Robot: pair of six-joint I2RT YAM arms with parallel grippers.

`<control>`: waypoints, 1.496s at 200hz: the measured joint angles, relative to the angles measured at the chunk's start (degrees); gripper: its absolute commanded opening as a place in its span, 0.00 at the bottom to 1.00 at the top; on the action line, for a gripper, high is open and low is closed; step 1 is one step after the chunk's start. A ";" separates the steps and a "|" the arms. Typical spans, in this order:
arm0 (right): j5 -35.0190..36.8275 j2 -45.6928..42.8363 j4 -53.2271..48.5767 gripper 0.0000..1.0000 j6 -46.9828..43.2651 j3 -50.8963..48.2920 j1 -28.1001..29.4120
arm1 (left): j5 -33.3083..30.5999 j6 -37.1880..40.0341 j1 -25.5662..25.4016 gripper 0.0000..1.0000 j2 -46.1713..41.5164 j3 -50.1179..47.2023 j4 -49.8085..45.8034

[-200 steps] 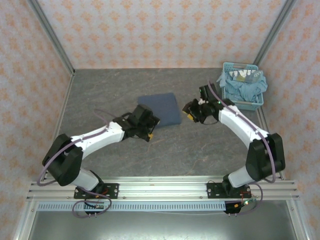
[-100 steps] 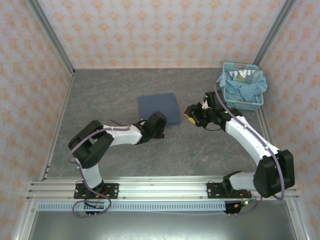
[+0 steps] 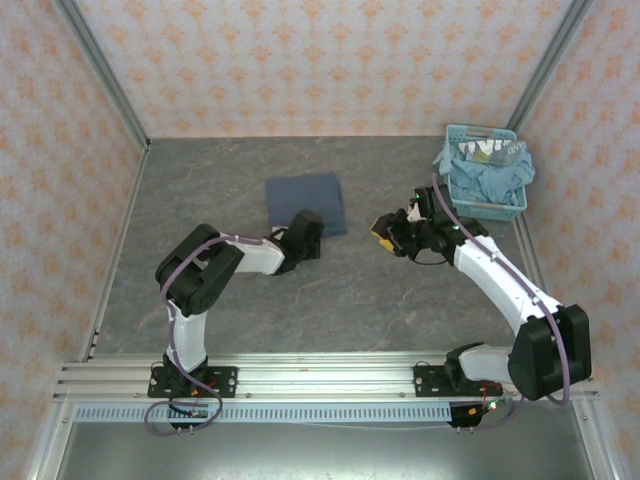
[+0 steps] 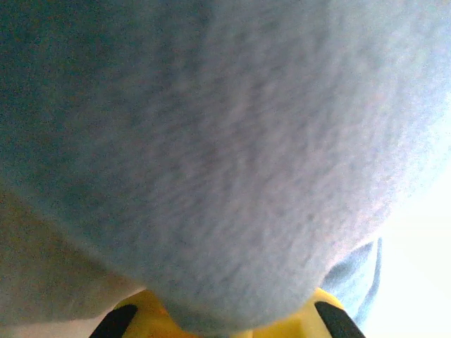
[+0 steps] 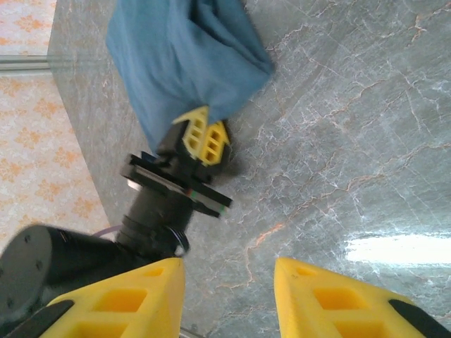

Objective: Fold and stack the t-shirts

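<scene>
T-shirt [image 3: 307, 198], folded flat: left gripper [image 5: 202, 135] pinched shut on its edge; right gripper [image 5: 229, 273] part-open, empty, nearby.

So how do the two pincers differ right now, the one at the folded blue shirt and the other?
The left pincer is clamped shut on the near edge of the folded t-shirt; the right pincer stands open with nothing between its fingers. The left pincer touches cloth; the right pincer is over bare table, apart from the shirt. Both have yellow fingers.
</scene>
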 measured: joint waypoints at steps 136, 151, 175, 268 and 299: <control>0.04 1.68 -0.48 0.36 -0.15 -0.17 -0.52 | 21.64 44.85 42.95 0.02 7.32 21.53 -19.91; 0.04 2.19 -0.50 0.36 -0.15 -0.17 -0.52 | 23.08 47.08 44.26 0.03 11.10 25.97 -21.84; 0.15 2.56 -0.50 0.37 -0.15 -0.15 -0.52 | 24.50 50.05 45.22 0.16 14.21 31.28 -24.79; 6.69 -4.13 8.66 1.00 0.72 3.41 -0.52 | 22.23 59.60 44.72 1.00 -17.68 20.83 -37.35; 9.77 -6.16 8.68 0.99 -0.24 9.99 -0.90 | 17.73 61.92 42.80 1.00 -33.09 18.25 -43.01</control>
